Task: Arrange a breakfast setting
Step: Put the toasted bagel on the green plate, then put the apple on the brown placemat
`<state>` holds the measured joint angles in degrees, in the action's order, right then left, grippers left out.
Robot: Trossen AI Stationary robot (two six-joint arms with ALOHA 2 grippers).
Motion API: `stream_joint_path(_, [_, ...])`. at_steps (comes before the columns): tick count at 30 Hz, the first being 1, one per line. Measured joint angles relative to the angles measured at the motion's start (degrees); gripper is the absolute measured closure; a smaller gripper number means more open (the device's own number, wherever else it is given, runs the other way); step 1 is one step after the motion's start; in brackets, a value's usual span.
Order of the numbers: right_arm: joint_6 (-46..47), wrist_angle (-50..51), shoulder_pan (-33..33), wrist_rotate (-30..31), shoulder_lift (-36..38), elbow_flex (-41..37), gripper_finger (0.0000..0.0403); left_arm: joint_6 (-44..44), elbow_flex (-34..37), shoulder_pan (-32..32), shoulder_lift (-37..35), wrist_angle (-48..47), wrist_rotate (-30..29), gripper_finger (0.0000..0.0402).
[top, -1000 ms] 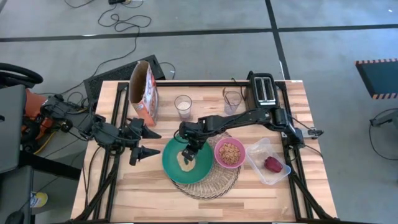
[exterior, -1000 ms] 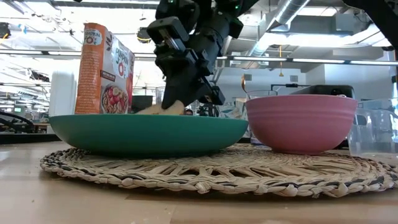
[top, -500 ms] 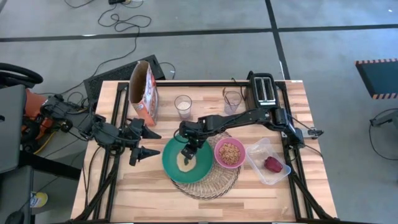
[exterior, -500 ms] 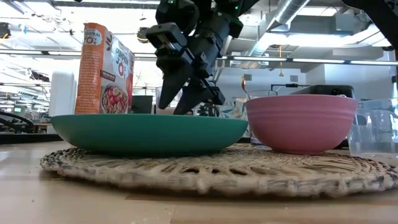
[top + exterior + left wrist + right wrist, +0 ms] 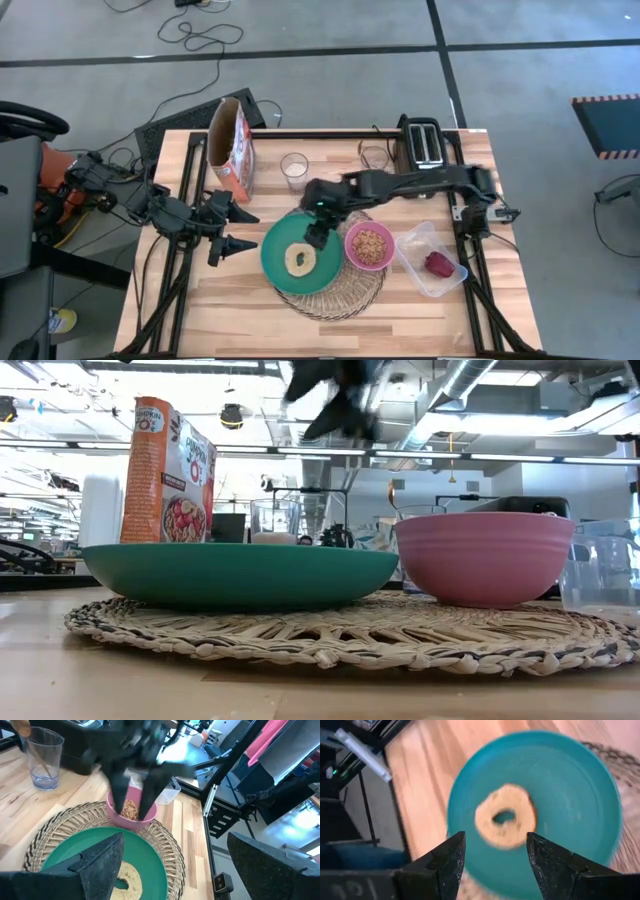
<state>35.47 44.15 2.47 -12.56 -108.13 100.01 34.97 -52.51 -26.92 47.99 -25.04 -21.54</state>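
Observation:
A bagel (image 5: 299,259) lies flat on the teal plate (image 5: 275,262), which sits on the round woven straw mat (image 5: 338,296) beside the pink bowl (image 5: 369,245) of cereal. My right gripper (image 5: 318,236) is open and empty above the plate's far right edge; its wrist view shows the bagel (image 5: 505,817) below the spread fingers. My left gripper (image 5: 233,228) is open and empty at the table's left, beside the plate. The orange-white cereal box (image 5: 231,145) and two clear glasses (image 5: 294,169) (image 5: 373,158) stand at the back. A red fruit (image 5: 438,263) lies in the clear tub.
A black toaster (image 5: 425,144) stands at the back right. The clear plastic tub (image 5: 428,260) sits to the right of the mat. Bare wood lies along the table's near edge.
My right gripper has opened and let go of the bagel, which now lies flat on the teal plate. The gripper has then risen and is still above the plate.

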Motion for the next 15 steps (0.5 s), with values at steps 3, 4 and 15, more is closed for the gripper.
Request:
stream_joint_path(3, [0.0,4.8,1.3,2.0,4.7,0.0,0.0164,0.0,0.0,0.0,0.0,0.0,0.0,0.0063])
stream_joint_path(4, [0.3,7.0,1.8,2.9,6.1,0.0,0.0164,0.0,0.0,0.0,0.0,0.1,0.0,0.0063])
stream_joint_path(15, [8.6,26.5,8.7,11.2,16.9,0.0,0.0164,0.1,0.0,0.0,0.0,0.0,-0.1,0.0063])
